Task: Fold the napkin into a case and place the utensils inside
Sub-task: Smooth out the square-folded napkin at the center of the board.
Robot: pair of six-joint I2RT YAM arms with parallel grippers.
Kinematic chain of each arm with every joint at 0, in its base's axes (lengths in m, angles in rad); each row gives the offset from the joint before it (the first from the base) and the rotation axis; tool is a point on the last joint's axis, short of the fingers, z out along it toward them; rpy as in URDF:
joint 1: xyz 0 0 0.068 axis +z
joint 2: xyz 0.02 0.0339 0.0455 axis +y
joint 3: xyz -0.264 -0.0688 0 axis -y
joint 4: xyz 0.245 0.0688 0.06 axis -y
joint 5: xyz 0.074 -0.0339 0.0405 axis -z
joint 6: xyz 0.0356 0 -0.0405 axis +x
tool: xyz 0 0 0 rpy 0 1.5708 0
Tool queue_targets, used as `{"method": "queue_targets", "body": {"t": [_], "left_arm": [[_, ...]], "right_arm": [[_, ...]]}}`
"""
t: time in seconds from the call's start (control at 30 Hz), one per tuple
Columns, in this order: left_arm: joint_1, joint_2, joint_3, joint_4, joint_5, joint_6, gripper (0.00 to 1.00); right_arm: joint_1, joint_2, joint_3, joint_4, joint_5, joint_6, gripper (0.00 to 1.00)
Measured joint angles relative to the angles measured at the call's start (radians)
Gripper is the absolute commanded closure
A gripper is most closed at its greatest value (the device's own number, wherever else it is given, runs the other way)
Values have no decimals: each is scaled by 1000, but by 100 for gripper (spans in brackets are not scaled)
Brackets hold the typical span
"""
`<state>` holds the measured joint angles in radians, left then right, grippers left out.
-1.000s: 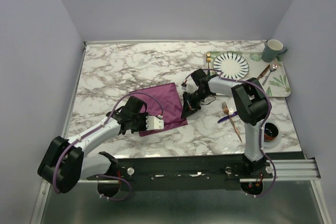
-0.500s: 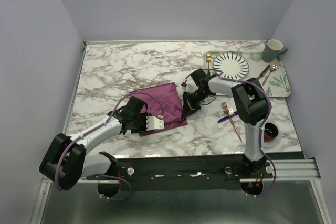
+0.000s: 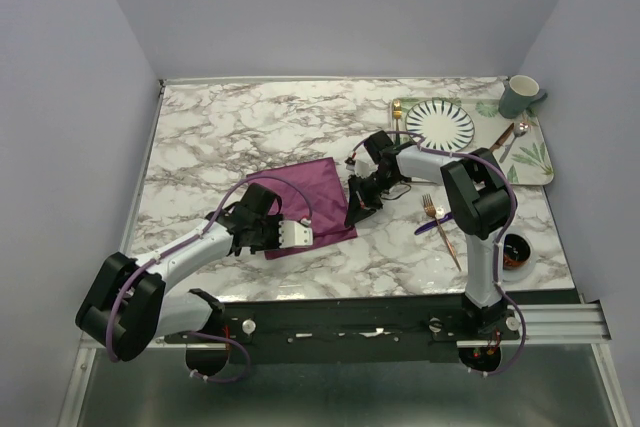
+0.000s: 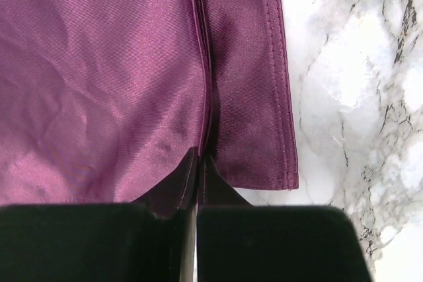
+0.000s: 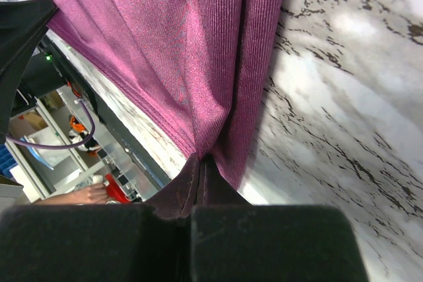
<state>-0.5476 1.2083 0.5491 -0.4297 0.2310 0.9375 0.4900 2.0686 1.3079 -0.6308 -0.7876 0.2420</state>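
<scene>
Marble table [image 3: 230, 127], purple napkin [image 3: 312, 190], fork [image 3: 452, 247], knife [image 3: 428, 228], tray [image 3: 536, 159]

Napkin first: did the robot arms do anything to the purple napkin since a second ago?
Hardly. The left arm's elbow crept slightly right; the left tool is pinched shut on a fold of the napkin. The right tool keeps its pinch on the napkin's right edge. Napkin, fork and knife lie as before.
</scene>
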Motion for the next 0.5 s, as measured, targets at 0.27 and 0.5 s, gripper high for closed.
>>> {"method": "queue_targets", "body": {"t": [0.27, 0.5], "left_arm": [[0, -18, 14, -32, 1, -3, 100], [0, -72, 77, -96, 16, -20, 100]], "right_arm": [[0, -2, 0, -1, -2, 0, 99], [0, -56, 0, -18, -9, -11, 99]]}}
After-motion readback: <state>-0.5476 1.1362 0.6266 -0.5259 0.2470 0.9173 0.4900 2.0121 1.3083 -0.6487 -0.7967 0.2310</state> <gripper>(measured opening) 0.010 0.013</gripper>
